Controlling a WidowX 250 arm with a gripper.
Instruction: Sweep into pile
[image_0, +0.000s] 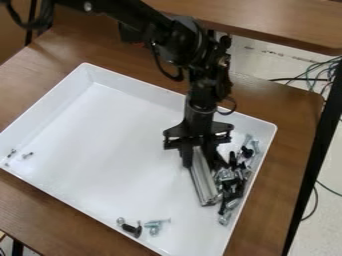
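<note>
Brown wood-grain table (292, 150) stands on a pale floor (327, 222), with loose cables (322, 75) running at the upper right. On it sits a shallow white tray (127, 120). The black arm (194, 45) enters from the upper left, and its gripper (202, 163) hangs over the tray's right half. Its fingers stand partly apart, closed around the upper part of a silver grooved metal bar (203, 182) that slants down toward the near side. Just right of the bar, a heap of black and silver bolts (230, 181) lies along the right wall. A smaller bolt cluster (153, 226) lies by the near wall, and a few tiny screws (27, 155) lie near the left corner.
</note>
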